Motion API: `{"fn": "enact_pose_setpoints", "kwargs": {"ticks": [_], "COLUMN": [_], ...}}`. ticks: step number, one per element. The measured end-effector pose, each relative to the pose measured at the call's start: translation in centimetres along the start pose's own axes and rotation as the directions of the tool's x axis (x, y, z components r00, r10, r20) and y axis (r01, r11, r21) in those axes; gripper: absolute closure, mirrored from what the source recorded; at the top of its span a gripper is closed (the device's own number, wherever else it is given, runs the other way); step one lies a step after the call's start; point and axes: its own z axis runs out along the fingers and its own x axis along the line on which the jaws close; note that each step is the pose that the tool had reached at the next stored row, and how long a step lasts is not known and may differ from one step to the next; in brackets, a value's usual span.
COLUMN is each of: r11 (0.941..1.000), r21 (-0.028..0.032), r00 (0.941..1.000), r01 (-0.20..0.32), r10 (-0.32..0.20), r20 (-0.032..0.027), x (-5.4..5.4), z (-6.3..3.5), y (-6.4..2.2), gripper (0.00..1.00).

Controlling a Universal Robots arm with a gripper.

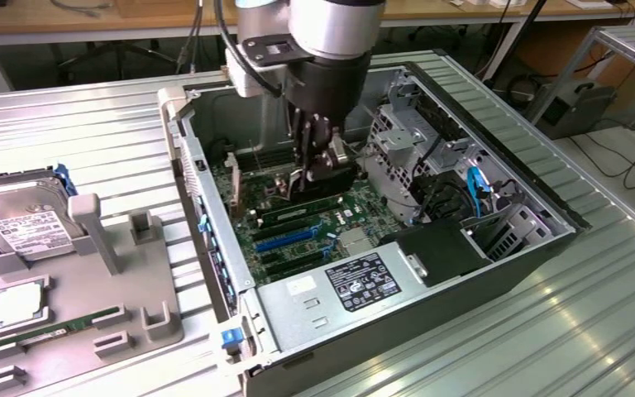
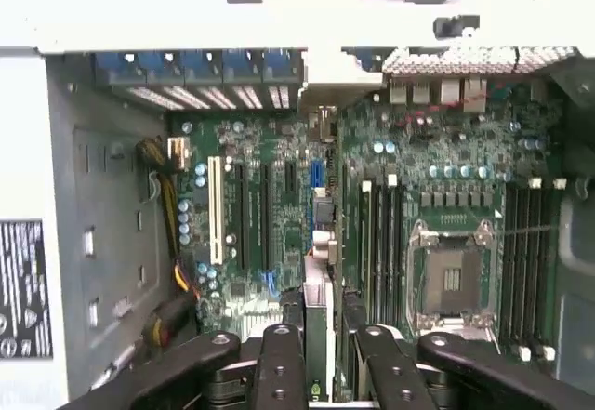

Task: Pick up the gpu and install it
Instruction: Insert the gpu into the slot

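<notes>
Gripper (image 2: pixel 321 359) clamped on the gpu (image 2: pixel 319 312) held edge-on, motherboard (image 2: pixel 279 233) beneath, open computer case (image 1: pixel 516 248), hard drive (image 1: pixel 26 223) at nine o'clock on the tray (image 1: pixel 75 331)

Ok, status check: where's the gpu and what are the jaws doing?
Gripper inside the open case, jaws shut on the gpu. Card held edge-on above the motherboard slots. Nothing blocking seen.

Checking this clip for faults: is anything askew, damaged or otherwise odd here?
Nothing stands out. The gripper holds the gpu edge-on above the motherboard inside the open case; the hard drive lies in its tray.
</notes>
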Motion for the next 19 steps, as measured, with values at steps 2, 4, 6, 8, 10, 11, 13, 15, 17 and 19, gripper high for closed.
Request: {"fn": "enact_pose_setpoints", "kwargs": {"ticks": [2,4,6,8,10,11,13,15,17,19], "r11": [1.0,1.0,0.9999,0.9999,0.9998,0.9998,0.9998,0.9998,0.9998,0.9998], "r21": [-0.0001,0.0,-0.0031,-0.0096,-0.016,-0.0163,-0.0172,-0.0176,-0.0178,-0.018], "r00": [1.0,1.0,0.9999,0.9999,0.9999,0.9999,0.9999,0.9999,0.9999,0.9999], "r01": [0.007,0.01,0.01,0.01,0.01,0.01,0.01,0.01,0.01,0.01], "r10": [-0.007,-0.01,-0.01,-0.01,-0.01,-0.009,-0.009,-0.009,-0.01,-0.01], "r20": [0.0001,0.0001,0.0033,0.0093,0.0095,0.0097,0.0096,0.0096,0.0097,0.0096], "x": [0.0,0.0,0.0,0.2,0.2,0.2,0.3,0.3,0.3,0.3], "z": [3.04,5.13,7.06,8.79,9.18,9.21,9.26,9.31,9.36,9.37], "y": [0.78,0.87,1.21,1.23,1.23,1.23,1.23,1.24,1.24,1.25], "gripper": [0.74,0.74,0.74,0.74,0.74,0.74,0.74,0.74,0.74,0.74]}}
